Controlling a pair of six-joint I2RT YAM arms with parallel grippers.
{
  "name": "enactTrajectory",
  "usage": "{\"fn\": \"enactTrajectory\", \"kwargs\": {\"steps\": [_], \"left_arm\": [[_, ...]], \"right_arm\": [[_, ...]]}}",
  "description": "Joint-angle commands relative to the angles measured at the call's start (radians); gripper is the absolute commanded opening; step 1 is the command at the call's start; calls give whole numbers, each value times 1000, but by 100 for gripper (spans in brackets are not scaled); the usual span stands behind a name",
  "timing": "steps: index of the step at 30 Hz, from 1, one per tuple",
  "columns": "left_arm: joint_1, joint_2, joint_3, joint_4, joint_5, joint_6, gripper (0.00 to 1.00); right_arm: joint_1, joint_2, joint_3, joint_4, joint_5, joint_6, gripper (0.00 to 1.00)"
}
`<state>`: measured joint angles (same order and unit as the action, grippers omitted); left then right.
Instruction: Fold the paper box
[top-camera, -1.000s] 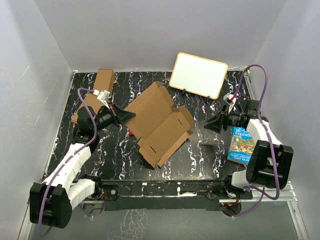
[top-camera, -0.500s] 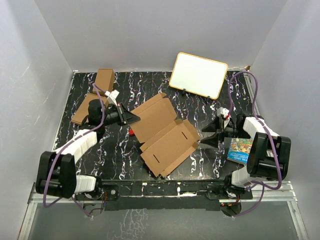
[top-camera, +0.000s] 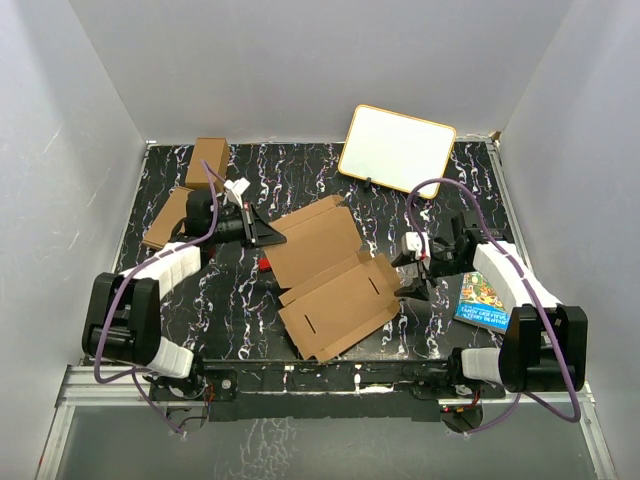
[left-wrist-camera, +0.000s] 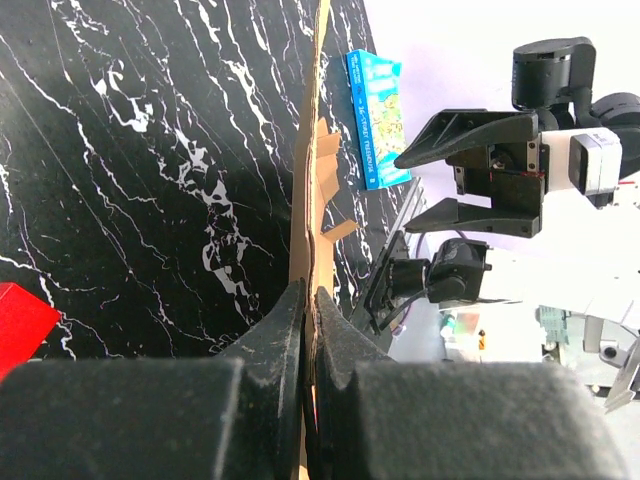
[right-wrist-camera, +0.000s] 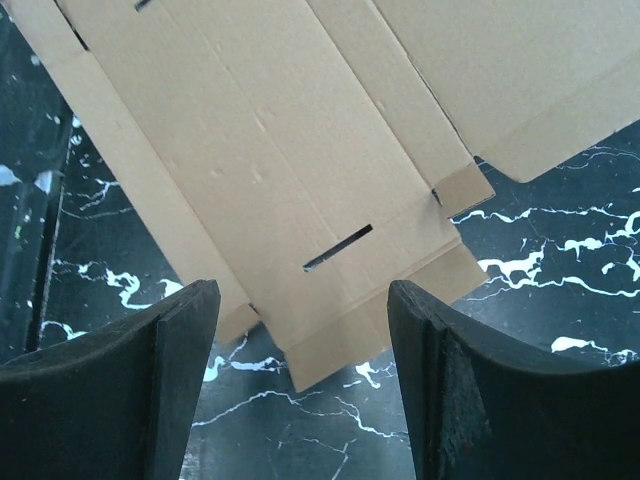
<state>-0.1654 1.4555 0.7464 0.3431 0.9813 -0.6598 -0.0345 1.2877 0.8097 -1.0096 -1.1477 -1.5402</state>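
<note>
We see the paper box (top-camera: 330, 275) held up opened out, its left end well above the black marbled table (top-camera: 230, 300), on the near side of the white board (top-camera: 397, 150) and a little to its left. The left tool (left-wrist-camera: 308, 300) is clamped on the box edge that lies farthest left of the board. In the left wrist view the cardboard runs edge-on between the closed fingers. The right tool (top-camera: 410, 278) sits straight in front of the board, at the box's right end, with its jaws spread wide and nothing between them. The right wrist view looks down on a flap with a slit in it, framed by the two fingers (right-wrist-camera: 190, 350) — whether they touch the cardboard we cannot quite tell. A blue picture book (top-camera: 482, 300) lies flat in front of the board, to its right. A brown carton (top-camera: 205, 160) and a flatter brown piece (top-camera: 170, 215) sit far to the board's left. A small red thing (top-camera: 263, 264) peeks out by the box's left edge.
</note>
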Motion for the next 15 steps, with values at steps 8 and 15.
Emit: {"fn": "enactTrajectory", "kwargs": {"steps": [8, 15], "left_arm": [[3, 31, 53, -95, 63, 49, 0], [1, 52, 43, -130, 33, 101, 0]], "right_arm": [[180, -49, -55, 120, 126, 12, 72], [326, -33, -84, 169, 208, 19, 70]]}}
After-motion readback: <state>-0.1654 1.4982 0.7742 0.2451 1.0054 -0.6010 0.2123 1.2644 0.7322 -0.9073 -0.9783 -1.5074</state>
